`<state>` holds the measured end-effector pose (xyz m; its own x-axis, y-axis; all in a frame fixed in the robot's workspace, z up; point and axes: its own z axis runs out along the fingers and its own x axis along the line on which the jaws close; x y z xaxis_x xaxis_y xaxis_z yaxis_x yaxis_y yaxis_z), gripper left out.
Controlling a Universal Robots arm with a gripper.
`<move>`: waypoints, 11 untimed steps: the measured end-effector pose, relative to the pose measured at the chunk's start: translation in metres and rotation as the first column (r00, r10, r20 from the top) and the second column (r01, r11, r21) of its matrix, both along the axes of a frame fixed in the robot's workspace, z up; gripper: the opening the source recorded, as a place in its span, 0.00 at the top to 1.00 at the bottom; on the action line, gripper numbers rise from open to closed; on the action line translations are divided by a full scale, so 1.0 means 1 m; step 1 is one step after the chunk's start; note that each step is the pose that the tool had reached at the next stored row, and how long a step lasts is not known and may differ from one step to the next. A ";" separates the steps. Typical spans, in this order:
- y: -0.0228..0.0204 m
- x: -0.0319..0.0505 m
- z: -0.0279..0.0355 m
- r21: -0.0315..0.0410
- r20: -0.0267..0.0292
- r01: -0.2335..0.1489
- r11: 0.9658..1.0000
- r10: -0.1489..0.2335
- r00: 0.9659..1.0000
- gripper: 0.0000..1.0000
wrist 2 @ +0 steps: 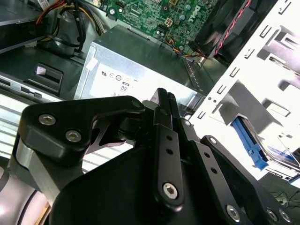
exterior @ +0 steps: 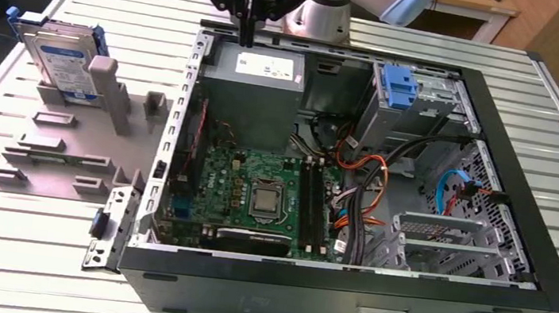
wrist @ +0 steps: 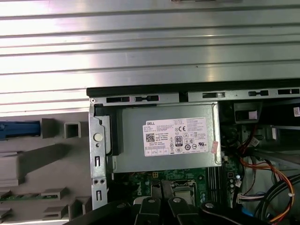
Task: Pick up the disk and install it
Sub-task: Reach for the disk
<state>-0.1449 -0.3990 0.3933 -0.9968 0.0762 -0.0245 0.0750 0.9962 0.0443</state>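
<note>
Jaws pressed together and empty hang above the power-supply box, well apart from the disk standing upright in the grey holder — a clean pick likely needs them spread and squared to its blue-framed edges.

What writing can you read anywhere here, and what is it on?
White sticker on the power supply: "DELL", with fine print too small to read.
Label on the disk: blurred, unreadable.
Motherboard: markings too small to read.
</note>
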 end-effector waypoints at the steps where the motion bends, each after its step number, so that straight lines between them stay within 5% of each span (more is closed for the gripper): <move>1: 0.0000 -0.0006 0.0000 0.000 0.000 0.000 1.000 0.000 1.000 0.85; 11: 0.0000 -0.0040 0.0000 0.000 0.000 0.000 1.000 0.000 1.000 0.85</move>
<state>-0.1489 -0.3989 0.3933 -0.9968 0.0762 -0.0244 0.0751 0.9962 0.0443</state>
